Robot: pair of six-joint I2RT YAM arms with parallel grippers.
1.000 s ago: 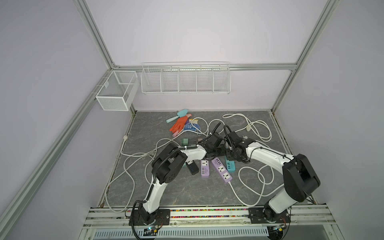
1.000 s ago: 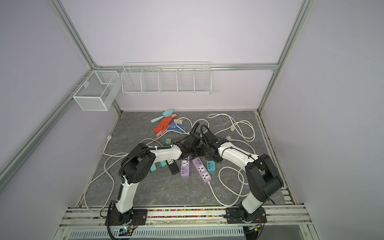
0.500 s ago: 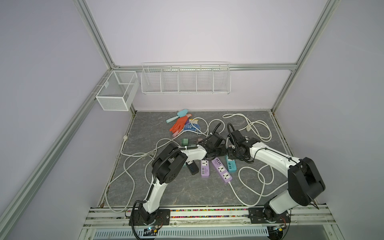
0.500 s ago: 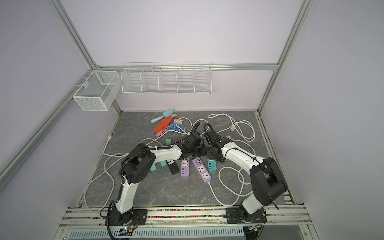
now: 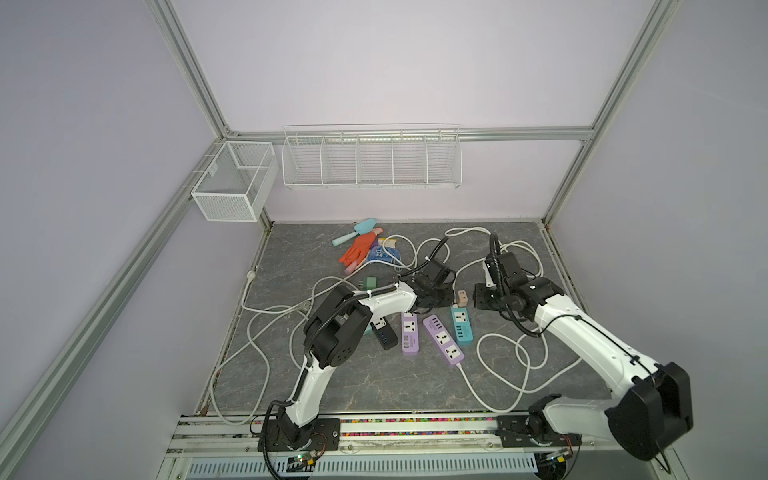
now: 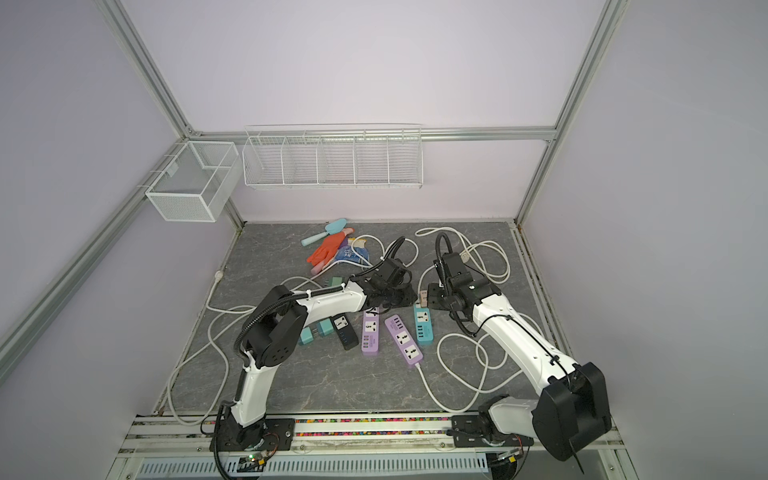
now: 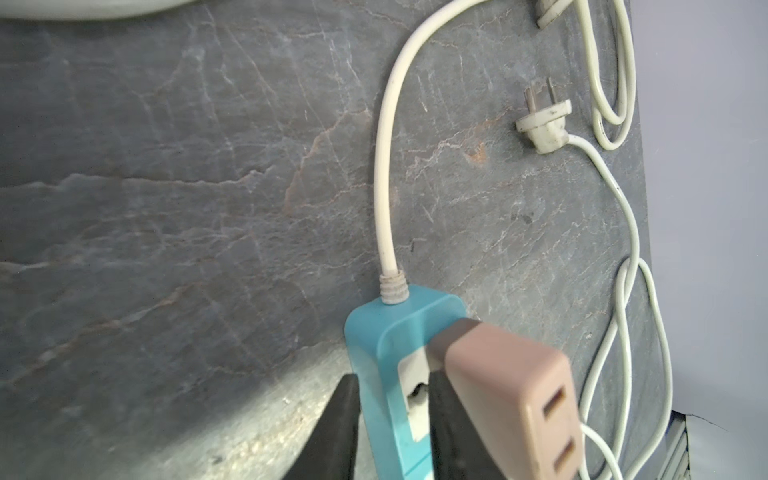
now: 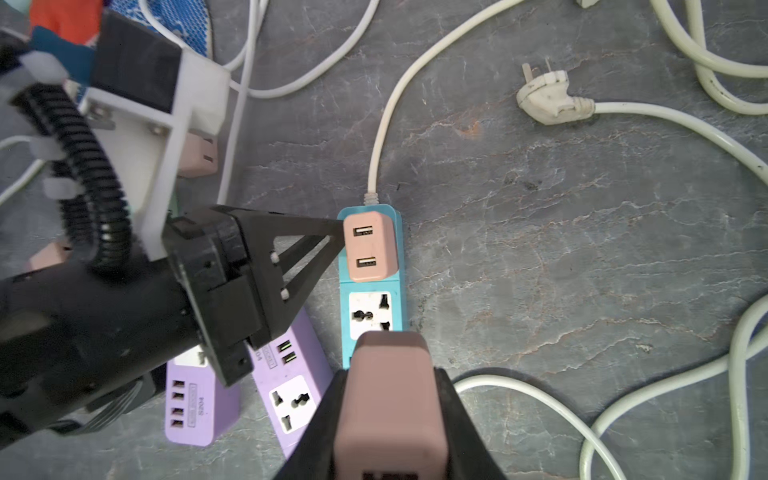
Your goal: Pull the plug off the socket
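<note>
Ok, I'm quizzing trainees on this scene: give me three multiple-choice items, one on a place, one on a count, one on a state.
1. Where is the plugged-in pink adapter? A) teal strip, cord end B) purple strip C) black strip
2. How many purple strips lie here? A) one B) two C) four
3. The right fingers are: A) open B) shut on a second pink adapter C) shut on a cord
1A: it sits beside the teal strip's cord. 2B: two lie side by side. 3B: they clamp it.
</note>
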